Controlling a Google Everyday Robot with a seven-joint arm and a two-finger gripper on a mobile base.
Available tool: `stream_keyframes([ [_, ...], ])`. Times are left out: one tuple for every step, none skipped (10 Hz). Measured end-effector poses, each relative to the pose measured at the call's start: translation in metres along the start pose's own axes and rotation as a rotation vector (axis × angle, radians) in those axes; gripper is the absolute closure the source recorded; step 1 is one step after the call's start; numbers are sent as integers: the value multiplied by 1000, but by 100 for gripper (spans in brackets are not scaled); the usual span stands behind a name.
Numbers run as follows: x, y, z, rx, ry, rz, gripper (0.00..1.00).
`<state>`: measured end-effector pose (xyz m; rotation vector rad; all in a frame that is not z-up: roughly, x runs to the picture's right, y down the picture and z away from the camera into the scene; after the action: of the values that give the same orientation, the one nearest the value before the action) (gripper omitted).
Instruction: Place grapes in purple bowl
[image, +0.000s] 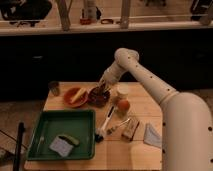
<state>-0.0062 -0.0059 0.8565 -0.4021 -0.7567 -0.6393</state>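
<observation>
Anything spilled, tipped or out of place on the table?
Nothing stands out. The gripper is at the purple bowl, which sits upright beside the orange bowl. The orange fruit, cup and green tray show no spill or damage.

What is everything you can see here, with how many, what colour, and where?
table: one, light wood, centre
tray: one, green, table's front left
cloth: one, pale, in the tray
green item: one, dark green, in the tray beside the cloth
orange bowl: one, back left, holding a yellow item
purple bowl: one, dark purple, right of the orange bowl
dark cup: one, back left corner
white cup: one, right of the purple bowl
orange fruit: one, in front of the white cup
brush: one, white, right of the tray
box: one, brown, front right
napkin: one, white, right edge
grapes: cannot make out
arm: one, white, from the right
gripper: one, over the purple bowl
</observation>
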Motion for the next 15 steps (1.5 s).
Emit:
stream_keyframes([
  [0, -1, 0, -5, -2, 1, 40],
  [2, -2, -1, -5, -1, 2, 29],
  [2, -1, -1, -7, -1, 3, 24],
  [3, -2, -2, -8, 1, 4, 20],
  [4, -2, -2, -10, 2, 4, 20],
  [4, -3, -2, -11, 3, 6, 20],
  [3, -3, -2, -11, 4, 10, 20],
  [4, -3, -4, -10, 8, 15, 20],
  [3, -4, -4, -8, 9, 18, 20],
  [2, -4, -5, -5, 10, 19, 20],
  [1, -4, -6, -1, 10, 22, 20],
  [0, -4, -6, 2, 8, 26, 20],
  [-2, -5, -6, 4, 5, 28, 20],
  [-3, -6, -6, 9, 1, 32, 20],
  [-3, -5, -5, 10, -4, 43, 20],
])
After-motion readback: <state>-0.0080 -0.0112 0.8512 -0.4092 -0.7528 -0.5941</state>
